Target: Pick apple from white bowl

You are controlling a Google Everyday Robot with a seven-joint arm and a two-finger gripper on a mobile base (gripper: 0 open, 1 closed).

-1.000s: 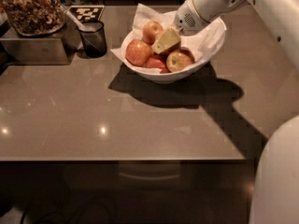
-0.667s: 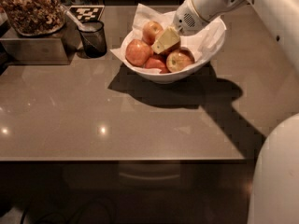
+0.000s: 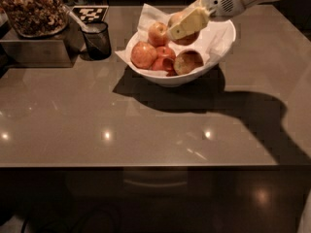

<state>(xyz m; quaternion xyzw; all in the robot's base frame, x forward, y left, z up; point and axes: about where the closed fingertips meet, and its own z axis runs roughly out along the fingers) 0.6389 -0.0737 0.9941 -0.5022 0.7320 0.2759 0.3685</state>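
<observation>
My gripper (image 3: 180,28) has lifted up and rightward since a second ago, and the apple (image 3: 189,37) seems to have come with it. At left, a dark cup (image 3: 97,40) stands on the surface (image 3: 146,130). Right of it, the bowl (image 3: 194,77) holds four other apples (image 3: 144,55). Over its back rim my fingers (image 3: 189,24) pinch the apple, raised off the rest. The grasp looks done; carrying the apple clear of the bowl remains.

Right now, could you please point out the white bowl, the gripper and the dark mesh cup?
white bowl (image 3: 189,79): camera view, front outer wall.
gripper (image 3: 179,29): camera view, its pale tip, over the bowl.
dark mesh cup (image 3: 97,40): camera view, side wall.
</observation>
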